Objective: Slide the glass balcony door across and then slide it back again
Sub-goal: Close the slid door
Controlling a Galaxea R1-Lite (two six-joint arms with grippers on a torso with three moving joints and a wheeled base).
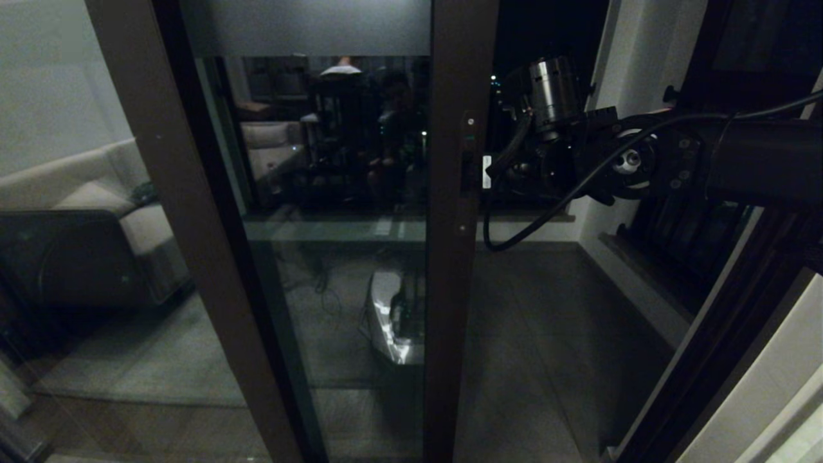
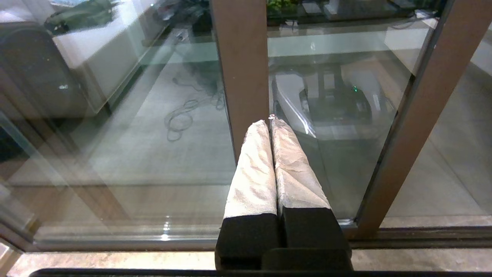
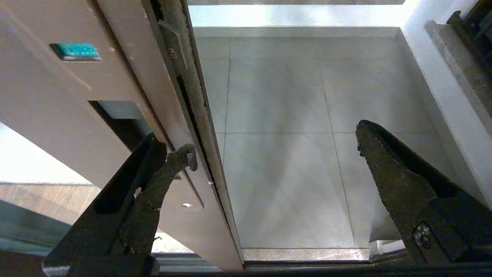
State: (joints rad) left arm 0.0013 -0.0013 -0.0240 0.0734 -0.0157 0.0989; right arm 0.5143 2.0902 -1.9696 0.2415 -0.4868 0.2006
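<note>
The glass balcony door (image 1: 450, 257) is standing slid partly open, its dark brown stile running floor to ceiling through the middle of the head view. Left of that stile, the glass is showing dim reflections of a sofa and cables, too murky to read in detail. The left gripper (image 2: 272, 122) is hanging low before the glass, well left of the door's opening edge, its two cloth-wrapped fingers (image 2: 253, 173) pressed flat together and gripping nothing. On the stile, a narrow recessed handle slot (image 1: 468, 170) is sitting between small silver screws. Right of the stile, the right gripper (image 3: 275, 154) is spreading its rough, dark, wedge-shaped fingers (image 3: 388, 169) wide, one tip touching the stile's edge beside the slot. Its tips are hidden in the head view.
</note>
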